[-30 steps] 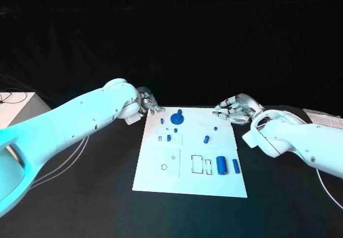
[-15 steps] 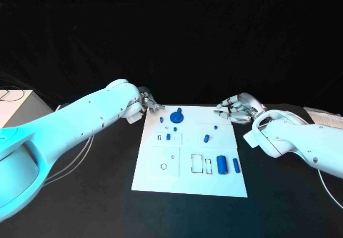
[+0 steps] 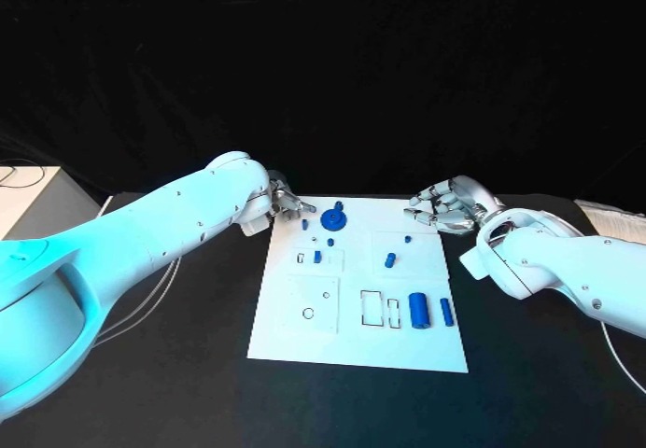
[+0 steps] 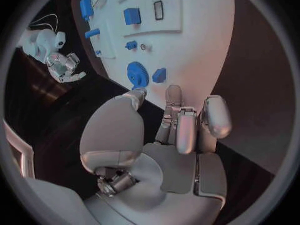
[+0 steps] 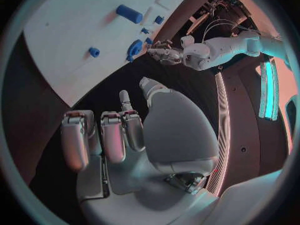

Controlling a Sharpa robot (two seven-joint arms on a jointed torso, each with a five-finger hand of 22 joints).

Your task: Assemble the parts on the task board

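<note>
Your left hand [image 3: 279, 201] hovers off the board's [image 3: 303, 331] far left corner, fingers curled in, holding nothing. Your right hand [image 3: 445, 205] sits off its far right corner, likewise curled and empty. The parts lie on the board, with the gear [image 3: 332, 221] near its far edge.

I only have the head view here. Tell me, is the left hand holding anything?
Observer: No. The left wrist view shows the left hand with an empty palm and its fingers apart.
Operator: What's just ahead of it?
Observer: The blue gear, with a small blue block beside it on the board.
Operator: And the other one?
Observer: The right hand is empty too, over black table beside the board's edge.
</note>
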